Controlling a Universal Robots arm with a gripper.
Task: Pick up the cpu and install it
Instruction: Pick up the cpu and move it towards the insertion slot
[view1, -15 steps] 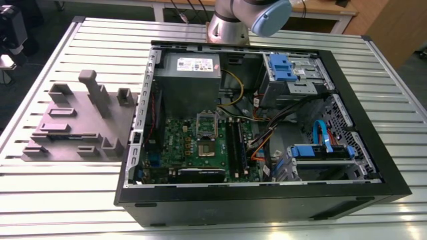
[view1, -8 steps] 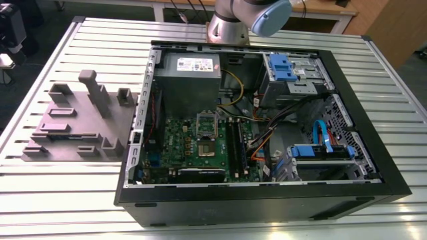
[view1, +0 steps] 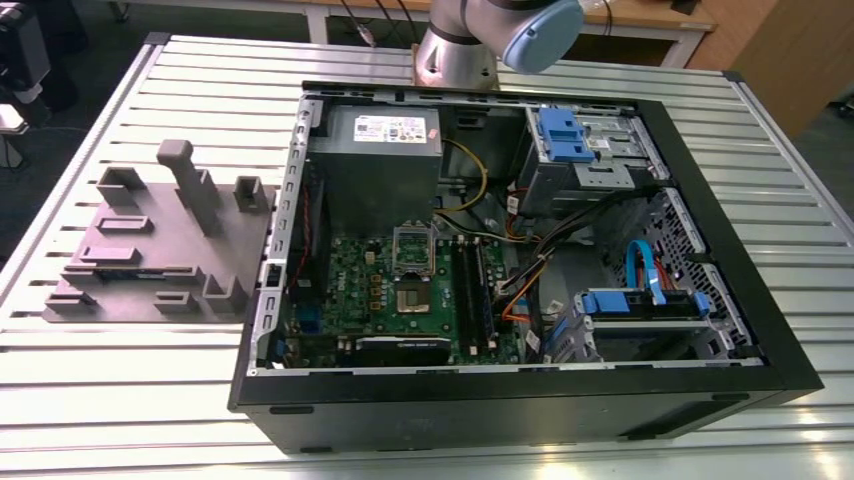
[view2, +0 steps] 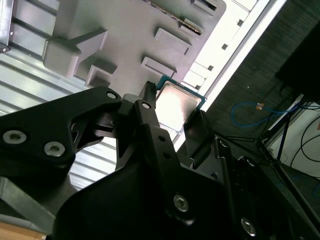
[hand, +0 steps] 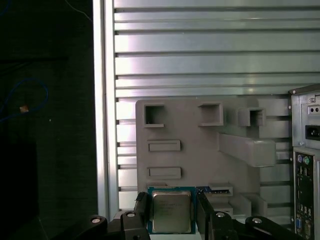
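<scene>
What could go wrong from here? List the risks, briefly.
1. The end effector grips the cpu by two edges only, well above the tray. A slip or tilt could drop it.
2. The socket sits deep inside the case, close to cables. The end effector might catch a wall or a cable on the way in.

Silver-grey arm tube (view1: 454, 55) with pale blue joint cap (view1: 541, 35); matte black gripper (view2: 175, 106) linkages, silver screws (view2: 180, 202)

The tool (view2: 174, 105) seemingly clamps the cpu (view2: 180, 99) by its edges, with the grey fixture plate (view2: 125, 27) behind it.
</scene>
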